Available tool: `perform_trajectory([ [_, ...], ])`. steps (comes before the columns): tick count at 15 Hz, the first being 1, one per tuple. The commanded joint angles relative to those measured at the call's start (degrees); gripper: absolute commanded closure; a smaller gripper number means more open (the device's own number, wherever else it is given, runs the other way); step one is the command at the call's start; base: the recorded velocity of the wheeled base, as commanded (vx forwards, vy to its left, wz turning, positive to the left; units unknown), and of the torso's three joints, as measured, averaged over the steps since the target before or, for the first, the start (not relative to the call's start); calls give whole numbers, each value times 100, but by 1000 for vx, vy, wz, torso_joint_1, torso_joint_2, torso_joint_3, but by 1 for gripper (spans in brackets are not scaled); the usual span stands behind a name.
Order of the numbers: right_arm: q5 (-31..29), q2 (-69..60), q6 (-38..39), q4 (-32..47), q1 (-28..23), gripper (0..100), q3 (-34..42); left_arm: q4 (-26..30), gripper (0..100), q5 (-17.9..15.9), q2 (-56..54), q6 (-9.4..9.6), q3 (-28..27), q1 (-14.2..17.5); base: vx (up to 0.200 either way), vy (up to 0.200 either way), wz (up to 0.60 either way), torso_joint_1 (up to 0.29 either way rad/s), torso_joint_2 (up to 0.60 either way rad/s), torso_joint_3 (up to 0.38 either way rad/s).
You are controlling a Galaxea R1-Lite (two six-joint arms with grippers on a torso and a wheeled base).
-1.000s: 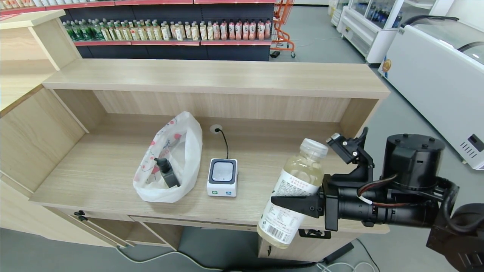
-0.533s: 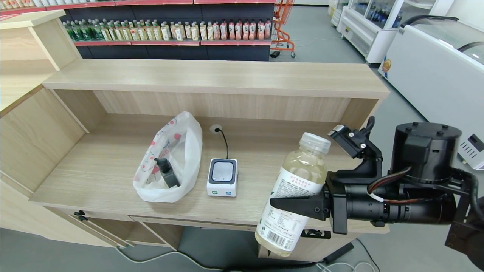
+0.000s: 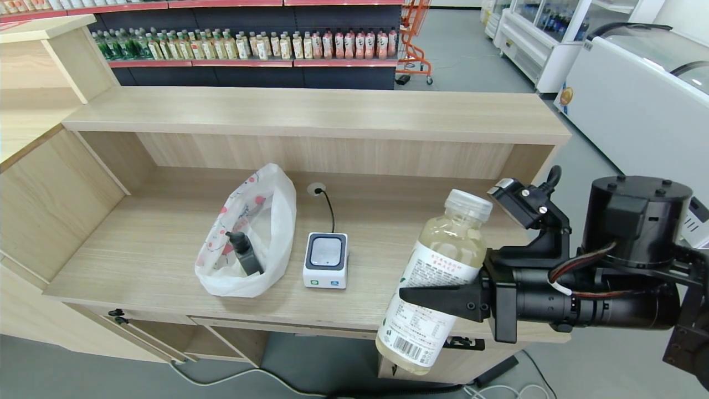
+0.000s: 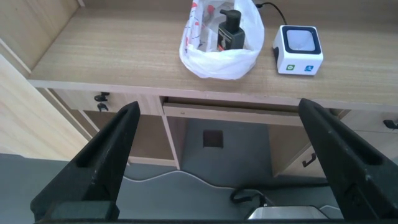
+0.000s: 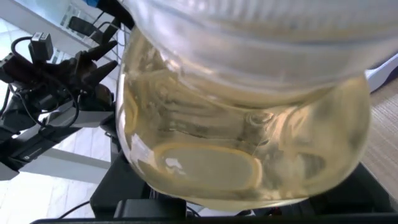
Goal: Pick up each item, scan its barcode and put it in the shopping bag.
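- The bench (image 3: 138,249) is carrying one scanner (image 3: 325,259) and one shopping bag (image 3: 277,216). The bag is lying just to the left of the scanner with its mouth gaping.
- The right tool (image 3: 429,292) is pinching one clear bottle (image 3: 446,249) of pale drink around its label. It is holding the bottle tilted, well to the right of the scanner and out past the bench's front edge, with the barcode showing near the bottle's base.
- The left tool (image 4: 214,180) is hanging with its fingers spread, gripping nothing, nearer the robot than the scanner.
- One dark bottle (image 3: 243,254) is sitting inside the bag, so one of the two items is looking bagged.
- The scanning step is seemingly getting under way. The next move is calling for carrying the clear bottle left over the scanner's window, with the barcode turned down toward it.
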Motion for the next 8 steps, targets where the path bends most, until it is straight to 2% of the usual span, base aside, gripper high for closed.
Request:
perform_trajectory([
  [1, 0, -10, -8, -5, -3, 100, 36, -2, 0, 1, 9, -1, 0, 0, 0, 0, 0, 0, 0, 0],
  [8, -44, -2, -25, -22, 6, 100, 133, -2, 0, 1, 9, -1, 0, 0, 0, 0, 0, 0, 0, 0],
])
